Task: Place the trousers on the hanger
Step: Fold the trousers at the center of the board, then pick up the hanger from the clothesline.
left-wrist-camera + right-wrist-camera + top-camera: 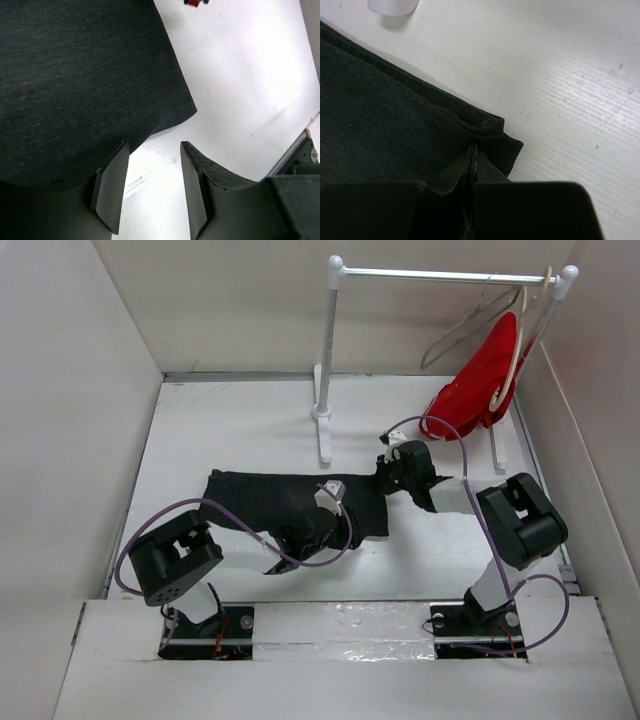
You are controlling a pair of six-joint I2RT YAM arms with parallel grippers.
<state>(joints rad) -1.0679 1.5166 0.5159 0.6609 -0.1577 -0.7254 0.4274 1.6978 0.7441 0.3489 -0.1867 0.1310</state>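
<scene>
One trousers (280, 502) lay mid-table; two hung at the far-right corner: grey hanger (462, 330), beige hanger (517, 345). The right gripper (472, 156) pinched a trousers corner; the left gripper (152, 167) gaped.

The trousers (270, 502) lie spread flat across the middle of the white surface (220, 430), their long side running left to right. The left arm (178, 560) bends in over their near edge, and the right arm (520, 520) reaches their right end. A white rack (325, 360) stands at the back. At the right end of its rail hang the hanger (470, 325) and a red garment (480, 385) on a beige hanger (516, 350).
</scene>
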